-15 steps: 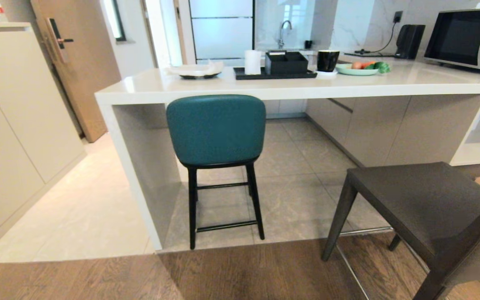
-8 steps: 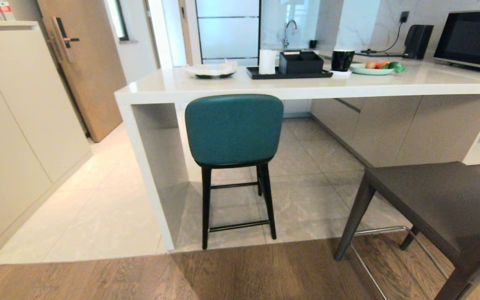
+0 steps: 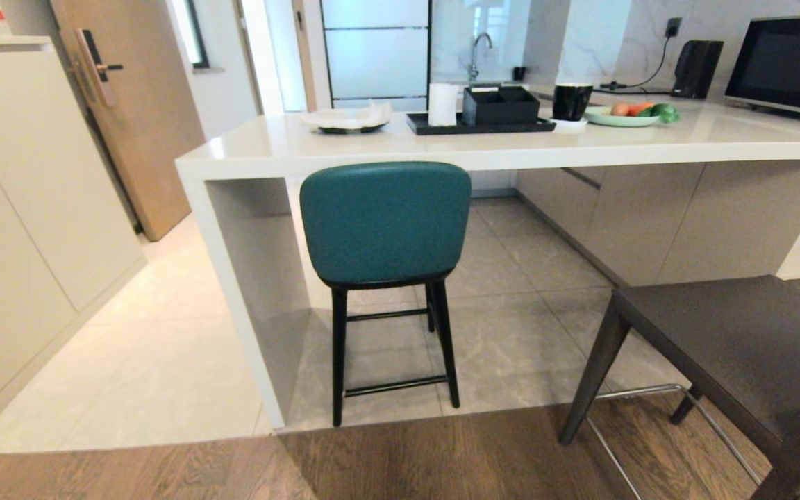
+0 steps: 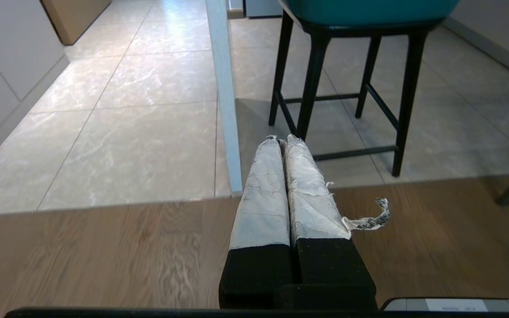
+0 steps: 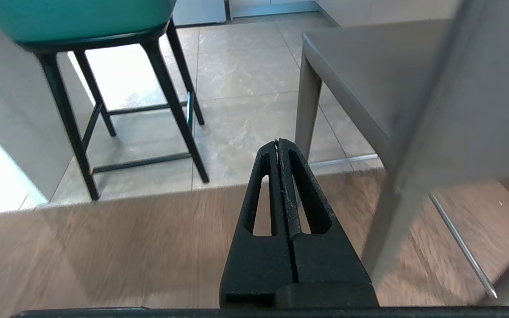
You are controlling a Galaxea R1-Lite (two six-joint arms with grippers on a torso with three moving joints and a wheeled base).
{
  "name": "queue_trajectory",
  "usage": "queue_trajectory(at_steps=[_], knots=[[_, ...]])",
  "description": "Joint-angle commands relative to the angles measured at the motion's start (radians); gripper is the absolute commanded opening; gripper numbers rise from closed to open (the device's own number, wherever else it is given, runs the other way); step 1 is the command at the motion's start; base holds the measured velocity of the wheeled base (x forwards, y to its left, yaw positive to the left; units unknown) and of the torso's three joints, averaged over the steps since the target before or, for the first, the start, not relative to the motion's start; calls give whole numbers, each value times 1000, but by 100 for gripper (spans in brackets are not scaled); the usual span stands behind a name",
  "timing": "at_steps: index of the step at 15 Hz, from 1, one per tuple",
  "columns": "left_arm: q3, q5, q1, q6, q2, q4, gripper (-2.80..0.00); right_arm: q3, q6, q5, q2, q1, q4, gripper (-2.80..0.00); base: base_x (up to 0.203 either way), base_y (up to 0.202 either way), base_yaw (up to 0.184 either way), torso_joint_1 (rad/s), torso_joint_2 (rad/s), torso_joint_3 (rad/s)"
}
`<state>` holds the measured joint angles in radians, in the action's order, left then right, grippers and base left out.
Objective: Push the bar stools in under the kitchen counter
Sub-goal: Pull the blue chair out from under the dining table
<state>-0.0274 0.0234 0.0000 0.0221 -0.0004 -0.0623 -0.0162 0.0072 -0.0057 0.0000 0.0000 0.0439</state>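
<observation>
The teal bar stool [image 3: 385,222] with thin black legs [image 4: 312,75] stands under the near edge of the white kitchen counter [image 3: 483,149], its back just below the slab. The dark grey bar stool [image 3: 733,361] stands out from the counter at the right, on the wooden floor, its seat facing the counter. Neither arm shows in the head view. My left gripper [image 4: 279,139], its fingers wrapped in white tape, is shut and empty above the floor, short of the teal stool. My right gripper [image 5: 277,141] is shut and empty beside the grey stool's frame [image 5: 396,212].
On the counter sit a black tray [image 3: 480,125] with a box and paper roll, a black cup [image 3: 571,101], plates, and a microwave [image 3: 785,66]. The counter's white side panel [image 3: 233,292] stands left of the teal stool. Cabinets [image 3: 25,208] and a door [image 3: 129,111] lie further left.
The whole head view has shifted: first to the right, then slightly back left and down. The camera moved, the stools have not. Both grippers stay shut.
</observation>
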Motion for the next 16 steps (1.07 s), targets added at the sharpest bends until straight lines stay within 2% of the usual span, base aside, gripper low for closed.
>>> queue_trajectory(at_steps=[1, 16], knots=[[0, 0, 0, 1, 0, -1, -280, 1, 0, 0, 0, 0, 1, -280, 199, 0, 3, 5, 4, 5], [0, 1, -2, 1, 0, -1, -280, 1, 2, 0, 0, 0, -1, -280, 193, 0, 1, 3, 4, 2]])
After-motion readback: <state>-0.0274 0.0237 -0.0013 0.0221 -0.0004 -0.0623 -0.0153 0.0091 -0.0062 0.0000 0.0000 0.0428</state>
